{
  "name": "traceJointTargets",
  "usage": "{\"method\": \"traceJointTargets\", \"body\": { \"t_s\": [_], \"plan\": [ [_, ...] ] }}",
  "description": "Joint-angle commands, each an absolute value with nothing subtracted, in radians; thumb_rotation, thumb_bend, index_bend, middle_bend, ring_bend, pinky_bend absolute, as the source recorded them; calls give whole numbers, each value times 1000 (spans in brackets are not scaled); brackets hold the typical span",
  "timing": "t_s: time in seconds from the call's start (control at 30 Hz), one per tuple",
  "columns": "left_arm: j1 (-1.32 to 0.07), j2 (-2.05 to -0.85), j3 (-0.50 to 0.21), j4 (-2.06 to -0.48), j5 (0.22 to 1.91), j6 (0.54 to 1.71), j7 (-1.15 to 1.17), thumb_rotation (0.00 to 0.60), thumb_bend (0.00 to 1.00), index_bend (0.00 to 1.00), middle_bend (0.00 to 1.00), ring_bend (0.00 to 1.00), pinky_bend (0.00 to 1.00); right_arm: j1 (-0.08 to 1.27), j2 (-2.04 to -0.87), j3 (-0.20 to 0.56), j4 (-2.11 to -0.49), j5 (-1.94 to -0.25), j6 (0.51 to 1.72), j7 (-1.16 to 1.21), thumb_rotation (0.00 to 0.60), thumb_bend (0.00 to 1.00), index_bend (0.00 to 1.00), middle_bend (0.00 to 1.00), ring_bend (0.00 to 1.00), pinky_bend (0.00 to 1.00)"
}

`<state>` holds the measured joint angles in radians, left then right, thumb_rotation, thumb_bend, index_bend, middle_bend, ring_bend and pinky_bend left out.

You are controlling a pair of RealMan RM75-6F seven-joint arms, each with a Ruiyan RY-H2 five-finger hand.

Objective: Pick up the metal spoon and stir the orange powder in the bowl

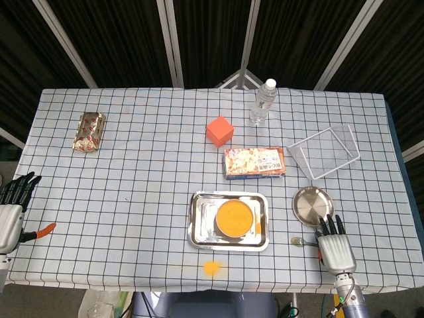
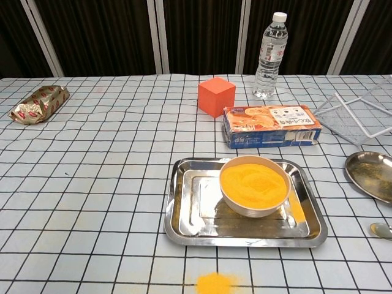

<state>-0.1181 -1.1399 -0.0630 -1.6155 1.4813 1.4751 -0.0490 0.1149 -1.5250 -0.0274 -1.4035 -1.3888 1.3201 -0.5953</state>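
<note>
A bowl of orange powder (image 1: 234,218) (image 2: 253,184) stands in the right half of a metal tray (image 1: 199,225) (image 2: 187,208) near the table's front edge. The metal spoon (image 1: 303,242) lies on the cloth right of the tray; only its bowl end (image 2: 382,229) shows in the chest view. My right hand (image 1: 335,246) lies flat over the spoon's handle, fingers stretched out and holding nothing. My left hand (image 1: 11,210) hangs past the table's left edge, fingers spread, empty.
A round metal plate (image 1: 311,205) lies just beyond the right hand. Behind the tray are a snack box (image 1: 255,162), an orange cube (image 1: 219,130), a water bottle (image 1: 262,102) and a wire rack (image 1: 324,151). A foil packet (image 1: 89,132) lies far left. Spilled powder (image 1: 211,267) sits before the tray.
</note>
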Motion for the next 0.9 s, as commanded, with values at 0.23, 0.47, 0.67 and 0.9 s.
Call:
{"method": "traceJointTargets", "body": {
  "t_s": [0.23, 0.47, 0.67, 0.9],
  "plan": [
    [-119, -1140, -63, -1616, 1479, 1473, -47, 600, 0, 0, 0, 0, 0, 117, -1529, -21, -1390, -1371, 1305, -593, 600, 404, 509, 130, 0, 0],
    [-119, -1140, -63, -1617, 1479, 1473, -48, 600, 0, 0, 0, 0, 0, 120, -1527, -21, -1394, -1362, 1292, -591, 600, 457, 509, 131, 0, 0],
    [-119, -1139, -63, -1618, 1479, 1472, -48, 600, 0, 0, 0, 0, 0, 120, -1525, -24, -1399, -1362, 1289, -594, 600, 498, 532, 137, 0, 0],
    [-119, -1139, -63, -1619, 1478, 1471, -49, 600, 0, 0, 0, 0, 0, 119, -1522, -23, -1406, -1363, 1295, -592, 600, 499, 541, 143, 0, 0]
  ]
}}
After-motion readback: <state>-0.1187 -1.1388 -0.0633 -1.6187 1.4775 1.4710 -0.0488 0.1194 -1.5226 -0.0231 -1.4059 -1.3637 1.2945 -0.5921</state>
